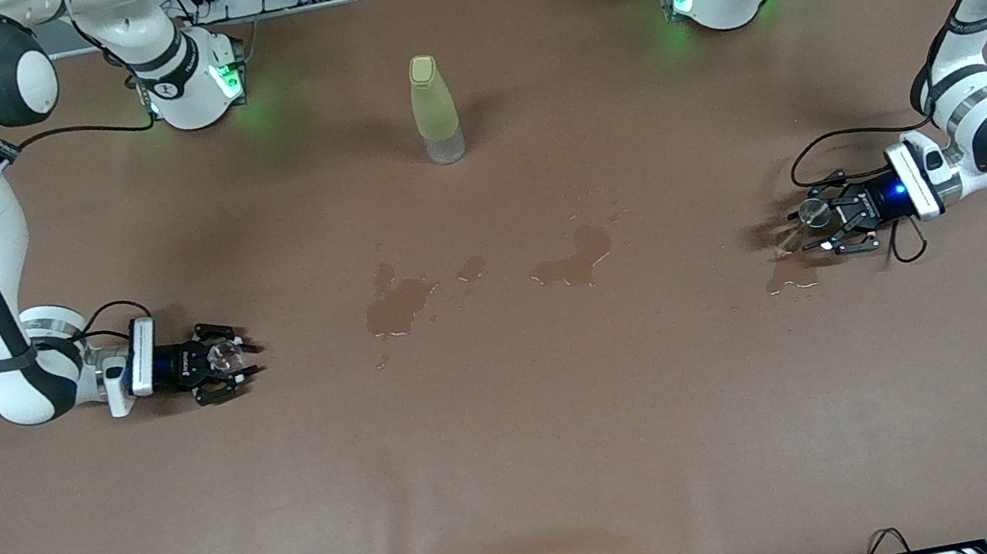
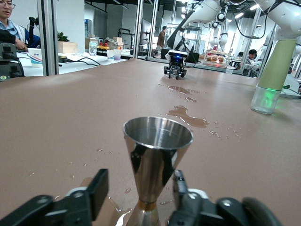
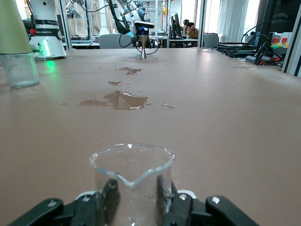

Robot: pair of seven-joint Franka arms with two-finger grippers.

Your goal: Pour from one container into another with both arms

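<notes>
The tiny clear glass cup point(image 1: 230, 358) point(image 3: 131, 176) stands on the brown table toward the right arm's end. My right gripper point(image 1: 238, 360) point(image 3: 136, 190) lies low around it, open, with a finger close on either side. The shiny metal jigger point(image 1: 814, 210) point(image 2: 157, 150) stands upright toward the left arm's end, on a wet patch. My left gripper point(image 1: 812, 227) point(image 2: 139, 186) is open around its waist. One finger point(image 2: 96, 190) stands clearly apart from the metal; the other sits close beside it.
A tall yellow-green bottle point(image 1: 435, 110) point(image 2: 273, 70) point(image 3: 14, 42) stands at mid-table, farther from the front camera than both grippers. Spilled puddles point(image 1: 396, 302) point(image 1: 573, 258) lie between the grippers, and another puddle point(image 1: 787, 273) lies by the jigger.
</notes>
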